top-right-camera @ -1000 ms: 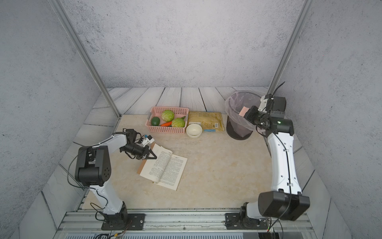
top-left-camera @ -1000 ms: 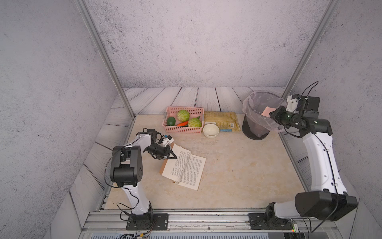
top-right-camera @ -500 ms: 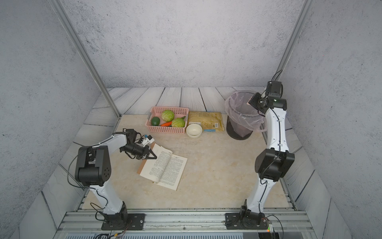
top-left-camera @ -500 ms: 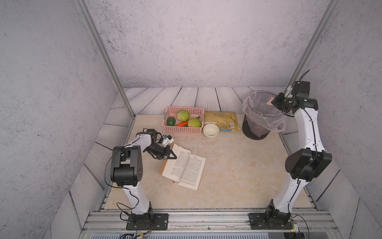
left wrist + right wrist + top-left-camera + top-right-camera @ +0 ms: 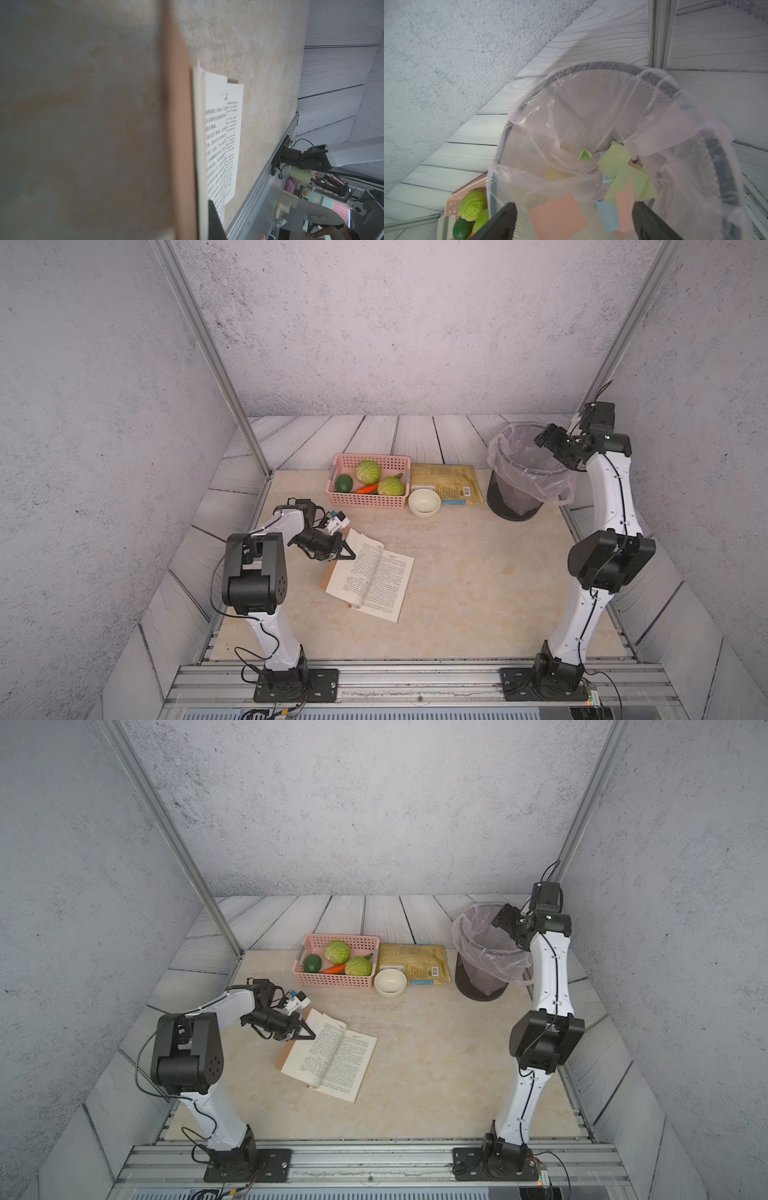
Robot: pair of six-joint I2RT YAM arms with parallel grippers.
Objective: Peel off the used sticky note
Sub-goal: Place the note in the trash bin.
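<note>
A pink sticky note hangs loose inside the mouth of the lined mesh bin, between the fingers of my right gripper, which is open and touches nothing. In both top views that gripper hovers over the bin's rim. An open book lies on the table. My left gripper is shut, its tip resting at the left page's edge. No note shows on the pages.
Several green, blue and pink notes lie at the bottom of the bin. A pink basket of vegetables, a white bowl and a yellow packet stand along the back, left of the bin.
My right arm has stretched toward the back, at the right side of the bin, and its gripper has opened and let go of the pink note. The left arm and the book have not moved.
</note>
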